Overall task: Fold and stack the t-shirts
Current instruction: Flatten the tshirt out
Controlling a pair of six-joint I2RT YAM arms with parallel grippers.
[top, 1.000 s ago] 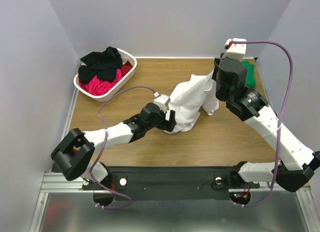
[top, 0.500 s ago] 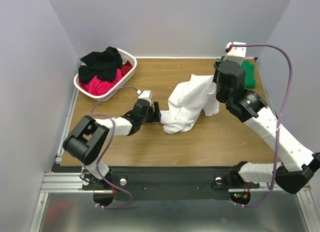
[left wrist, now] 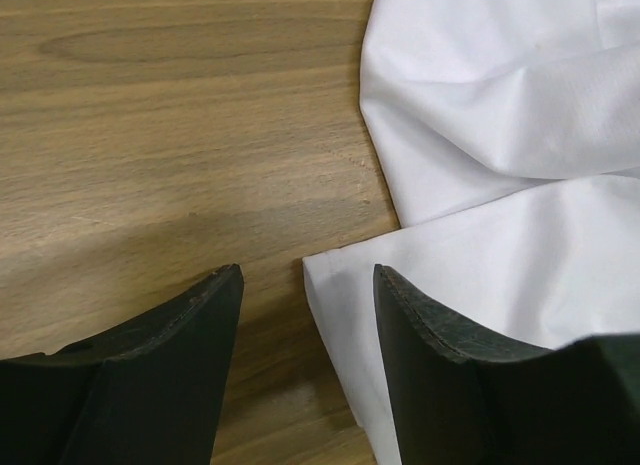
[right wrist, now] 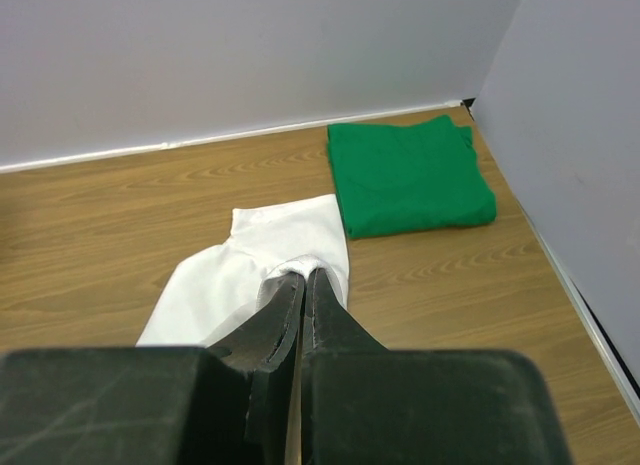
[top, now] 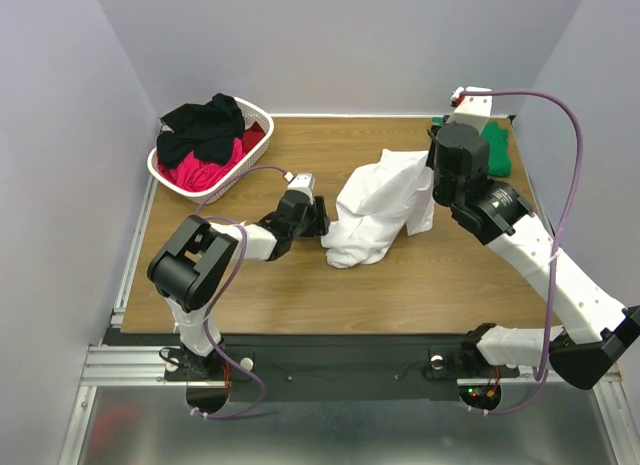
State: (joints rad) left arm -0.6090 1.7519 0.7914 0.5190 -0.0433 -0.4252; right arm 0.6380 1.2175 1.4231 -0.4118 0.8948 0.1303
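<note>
— Where is the white shirt [top: 378, 210]?

— Right of the middle of the tabletop [top: 300, 295], bunched rather than flat. Its far part is drawn up into a peak. The near part slumps on the wood, with a hem edge facing the left side.

— Who has hold of it?

— The right hand [right wrist: 303, 282] is clenched on the peak, fingers pressed together with cloth pinched between them. The left hand [left wrist: 305, 280] is released, fingers spread, low at the shirt's left edge. A hem corner lies on the wood between the fingers, close to the right one. I cannot tell whether they touch.

— And the other shirts?

— The green shirt [right wrist: 410, 177], folded flat into a square, sits in the far right corner. Its right edge is near the side wall [right wrist: 580, 135], and it lies apart from the white one. A black shirt [top: 205, 125] is heaped over a red shirt [top: 200, 170] in the basket [top: 248, 160] at the far left corner.

— Room to move?

— Bare wood runs along the near edge between the arms. A wide stretch also shows between the basket and the white shirt's left edge, crossed only by the left arm [top: 250, 240]. A narrower strip of wood separates white from green.
</note>
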